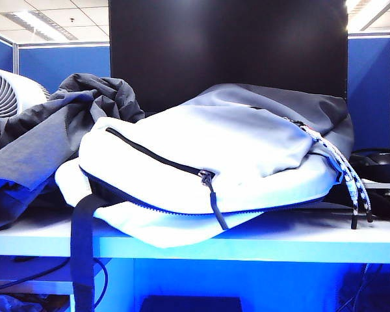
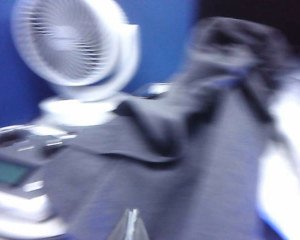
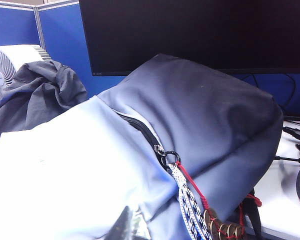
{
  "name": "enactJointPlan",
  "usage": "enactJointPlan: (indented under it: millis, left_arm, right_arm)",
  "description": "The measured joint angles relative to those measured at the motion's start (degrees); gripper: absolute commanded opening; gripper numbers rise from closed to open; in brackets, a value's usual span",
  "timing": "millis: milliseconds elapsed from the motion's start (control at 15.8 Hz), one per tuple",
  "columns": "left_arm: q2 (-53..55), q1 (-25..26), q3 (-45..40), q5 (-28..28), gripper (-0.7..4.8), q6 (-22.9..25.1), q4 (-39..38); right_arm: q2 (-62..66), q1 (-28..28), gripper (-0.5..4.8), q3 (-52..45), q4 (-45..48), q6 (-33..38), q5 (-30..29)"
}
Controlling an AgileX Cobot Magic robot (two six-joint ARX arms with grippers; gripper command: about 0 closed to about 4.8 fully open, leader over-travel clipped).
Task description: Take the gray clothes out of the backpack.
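The backpack [image 1: 201,162] lies flat on the white worktop [image 1: 279,237] with its light front panel up and its dark strap [image 1: 82,253] hanging over the front edge. The gray clothes [image 1: 45,136] lie outside the bag, heaped against its left end and draped toward the white fan [image 1: 6,94]; the removal step appears complete.

Left claw [image 2: 130,225]: only the tip shows at the edge of the blurred left wrist view, fingers pressed together, holding nothing, aimed at the garment from a short way off.

Right claw [image 3: 127,225]: fingers together, empty, held back in front of the bag, pointing toward it. Neither claw appears in the exterior view, so both arms are judged to be drawn clear of the load.
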Motion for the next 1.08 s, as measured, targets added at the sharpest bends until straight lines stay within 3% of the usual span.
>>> enactJointPlan:
  millis: [253,1077]
  left_arm:
    - [0.0,0.0,0.0,-3.3,-0.01,0.1,-4.1]
    - [0.0,-2.8,0.0,-1.6,-0.01,2.6,-4.7]
  right_arm:
    - [0.0,0.0,-0.05,0.0,0.0,0.0,0.0]
    - [0.0,0.0,-0.05,0.0,0.0,0.0,0.0]
